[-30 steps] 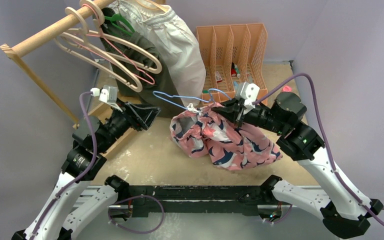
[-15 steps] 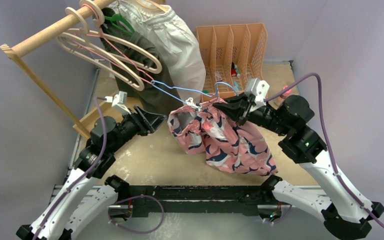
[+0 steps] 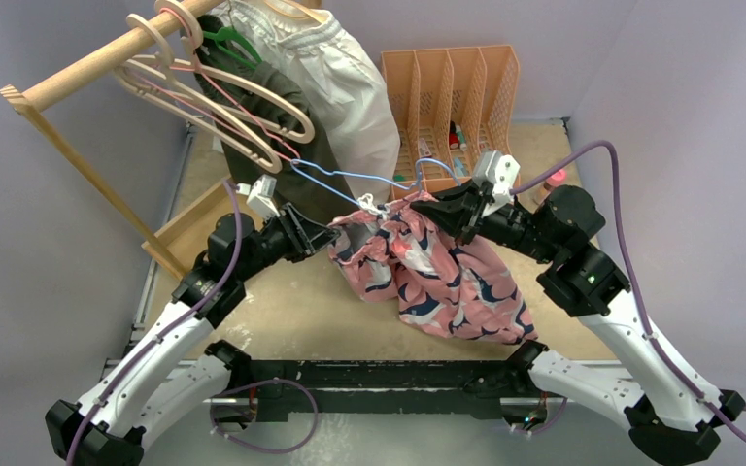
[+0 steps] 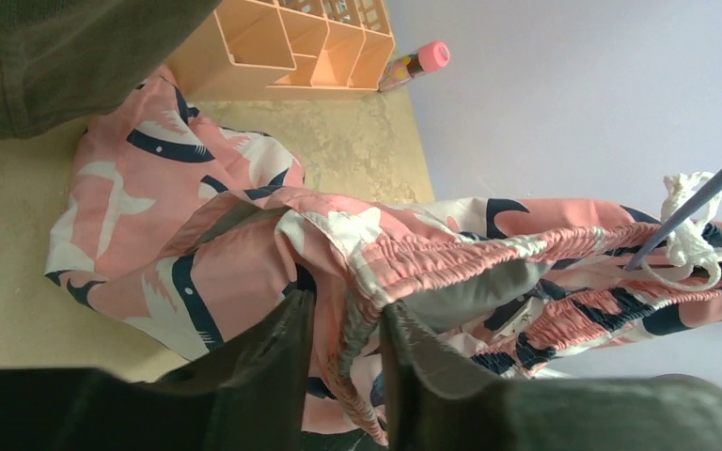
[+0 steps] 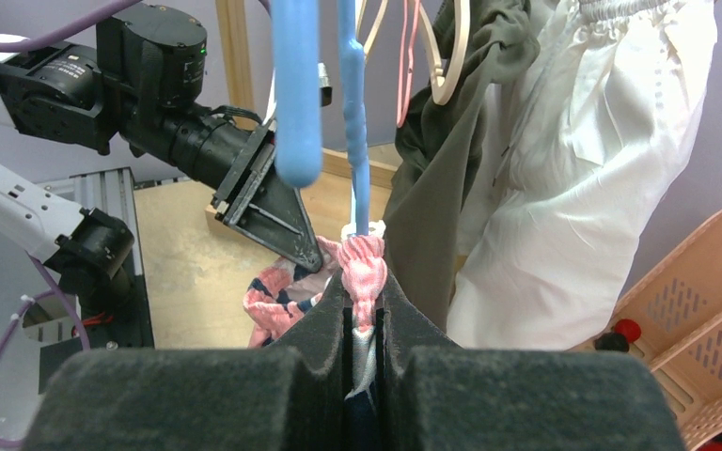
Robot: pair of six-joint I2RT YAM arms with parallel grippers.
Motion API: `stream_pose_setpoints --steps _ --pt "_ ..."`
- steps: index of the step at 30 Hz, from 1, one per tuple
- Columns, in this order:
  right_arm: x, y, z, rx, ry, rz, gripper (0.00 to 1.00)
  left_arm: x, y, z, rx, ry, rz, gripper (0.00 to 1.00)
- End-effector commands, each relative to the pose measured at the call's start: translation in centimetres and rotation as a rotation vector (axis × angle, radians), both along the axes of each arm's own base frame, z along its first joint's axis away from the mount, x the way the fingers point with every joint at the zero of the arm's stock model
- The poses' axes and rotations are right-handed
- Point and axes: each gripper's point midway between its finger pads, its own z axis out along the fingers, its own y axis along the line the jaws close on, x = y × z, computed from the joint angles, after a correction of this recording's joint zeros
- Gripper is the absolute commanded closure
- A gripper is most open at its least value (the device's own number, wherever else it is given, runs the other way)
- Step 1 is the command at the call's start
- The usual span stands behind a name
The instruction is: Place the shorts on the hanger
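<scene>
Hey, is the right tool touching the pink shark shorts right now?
Touching. The right wrist view shows the right tool closed on a bunched pink fold of the shorts, with the fabric pinched in its grip and no gap visible.

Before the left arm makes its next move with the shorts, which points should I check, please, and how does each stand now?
1. Right fingers shut on the shorts: ok.
2. Left fingers on both sides of the waistband: ok.
3. Left grip firmly closed: cannot tell.
4. Hanger wire passed inside the waistband: cannot tell.
5. Shorts fully carried by the hanger: not ok, they droop to the table.
</scene>
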Motion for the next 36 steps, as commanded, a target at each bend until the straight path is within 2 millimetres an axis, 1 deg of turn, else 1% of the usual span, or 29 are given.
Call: stream_pose_setpoints --steps 1,5,6,12,14,16,17,19,24,28,33,36 --pt "-0.8 -0.2 2.8 0.074 -0.079 0.019 1.00 0.1 0.0 1.9 -0.006 -0.089 -0.016 0.76" --pt "-1.3 -0.1 1.8 0.043 -0.069 0.046 1.00 0.4 1.1 1.4 0.055 -0.095 0.037 0.99" --pt "-1.6 -0.1 1.5 0.036 -0.059 0.058 1.00 0.5 1.4 1.4 0.065 -0.097 0.048 1.00" --pt "-2.7 -0.6 0.6 -0.010 -0.019 0.079 1.00 0.9 2.2 1.4 0.111 -0.082 0.089 1.00" --pt "-3.6 -1.1 0.0 -0.039 0.006 0.094 1.00 1.2 2.7 2.1 0.137 -0.086 0.115 1.00" --pt "-3.9 -1.5 -0.7 -0.067 0.030 0.088 1.00 1.3 3.1 2.9 0.149 -0.097 0.133 1.00" --pt "-3.9 -1.8 -0.9 -0.077 0.042 0.074 1.00 1.3 3.2 3.4 0.150 -0.100 0.141 1.00" --pt "-3.3 -2.7 -1.1 -0.099 0.059 0.010 1.00 1.3 3.5 4.1 0.145 -0.105 0.156 1.00" --pt "-3.8 -3.8 -2.1 -0.172 0.102 -0.016 1.00 1.2 3.8 5.7 0.126 -0.100 0.180 1.00" --pt "-4.2 -4.2 -3.6 -0.225 0.133 -0.005 1.00 1.6 4.5 6.0 0.177 -0.094 0.211 1.00" --pt "-3.4 -4.3 -5.4 -0.286 0.168 -0.034 1.00 1.8 5.2 7.2 0.220 -0.114 0.230 1.00" --pt "-2.5 -4.1 -5.8 -0.295 0.166 -0.055 1.00 1.9 5.0 7.7 0.231 -0.115 0.217 1.00"
